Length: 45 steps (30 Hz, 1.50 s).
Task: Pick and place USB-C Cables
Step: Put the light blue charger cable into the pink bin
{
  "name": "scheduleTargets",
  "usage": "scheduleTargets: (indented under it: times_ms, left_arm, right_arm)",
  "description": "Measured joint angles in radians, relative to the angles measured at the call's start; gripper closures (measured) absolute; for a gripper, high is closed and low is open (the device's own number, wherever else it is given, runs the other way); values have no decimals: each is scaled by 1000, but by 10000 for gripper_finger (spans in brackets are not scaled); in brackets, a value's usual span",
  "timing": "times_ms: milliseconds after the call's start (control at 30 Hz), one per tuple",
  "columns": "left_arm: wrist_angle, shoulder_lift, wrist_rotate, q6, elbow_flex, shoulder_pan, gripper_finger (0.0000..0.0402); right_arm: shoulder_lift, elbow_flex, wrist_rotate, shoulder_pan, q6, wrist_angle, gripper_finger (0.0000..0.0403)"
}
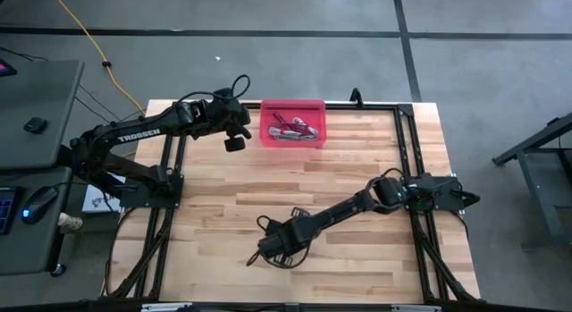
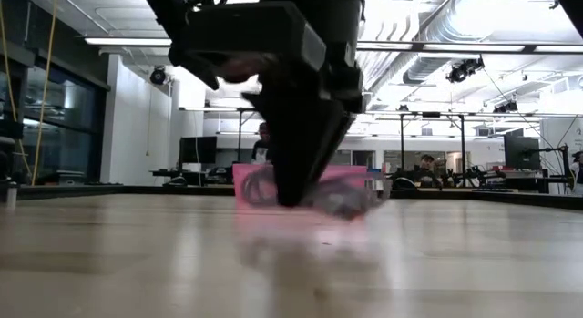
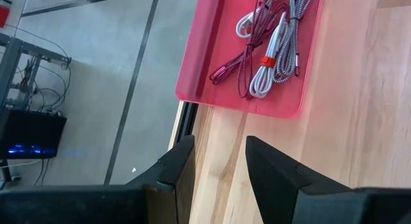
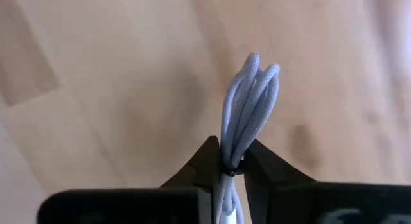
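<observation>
A pink tray sits at the table's far edge and holds several coiled USB-C cables: silver-white ones and a dark red one. My left gripper hovers open beside the tray's left end. My right gripper is low over the table's near middle, shut on a pale grey-white cable bundle. In the low view this gripper points down in front of the tray. My right gripper pinches the pale cable bundle between its two fingers at the dark tie band. The fingers lie along the bundle. Its looped end sticks out past the fingertips over the wood. Whether the bundle touches the table, I cannot tell.
A black frame rail runs around the wooden table top. Bare wood lies between the two grippers. A long yellow cord runs over the floor beyond the table's far left corner. People sit at desks in the room behind.
</observation>
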Motion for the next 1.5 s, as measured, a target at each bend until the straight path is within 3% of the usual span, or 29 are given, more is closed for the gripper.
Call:
scheduleTargets:
  times_ms: [400, 700, 933, 1133, 1500]
  left_arm:
    - [-32, 0, 0, -2, 0, 0, 284]
    - [-70, 0, 0, -24, 0, 0, 284]
    - [-92, 0, 1, -37, 0, 0, 284]
    - [-92, 0, 2, -52, 0, 0, 284]
    - [-90, 0, 2, -55, 0, -1, 284]
  right_arm:
    - [-3, 248, 177, -67, -206, -317, 385]
    - [-145, 190, 380, -182, -344, -372, 385]
    - [-211, 190, 430, -329, -516, -358, 385]
    - [-227, 190, 386, -489, -697, -311, 385]
    - [-228, 190, 15, -804, -928, -115, 385]
